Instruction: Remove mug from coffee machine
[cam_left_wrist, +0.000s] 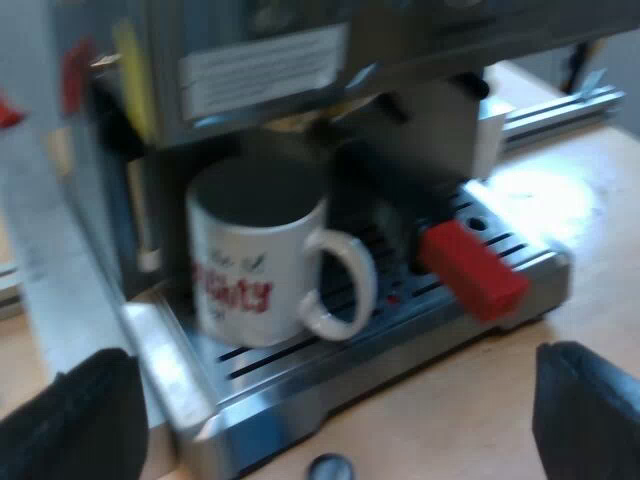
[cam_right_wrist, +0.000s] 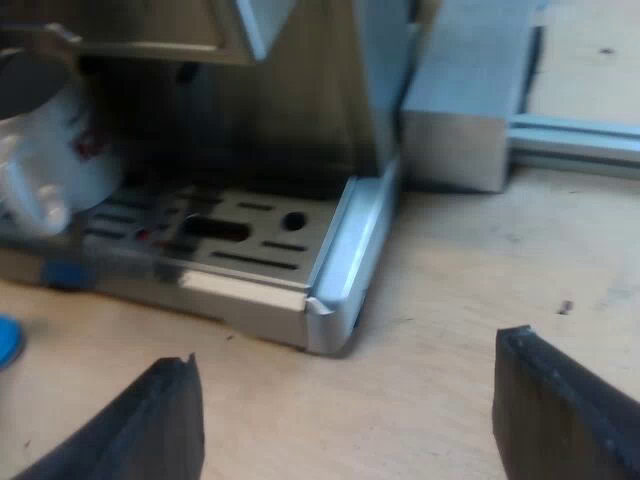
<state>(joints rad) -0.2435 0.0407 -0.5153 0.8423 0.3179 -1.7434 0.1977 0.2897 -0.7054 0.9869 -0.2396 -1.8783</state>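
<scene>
mug (cam_left_wrist: 258, 262) upright on drip tray (cam_left_wrist: 300, 372) of espresso machine (cam_left_wrist: 270, 70), near red handle end (cam_left_wrist: 472, 270) | left end effector (cam_left_wrist: 340, 420) spread, facing mug, not touching | right end effector (cam_right_wrist: 350, 410) spread above table (cam_right_wrist: 450, 300) | mug likely rigid, glazed-slippery, breakable; pinch its wall at the rim or its handle loop

Looks like a lab or workshop bench: bare wooden top (cam_right_wrist: 450, 330), aluminium framing rails (cam_right_wrist: 575, 140) beside the espresso machine (cam_right_wrist: 335, 235).

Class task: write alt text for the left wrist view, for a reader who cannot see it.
A white mug with red lettering stands on the drip tray of an espresso machine, beside the red end of the holder's handle. The left gripper, open wide, faces the mug from over the table.
</scene>
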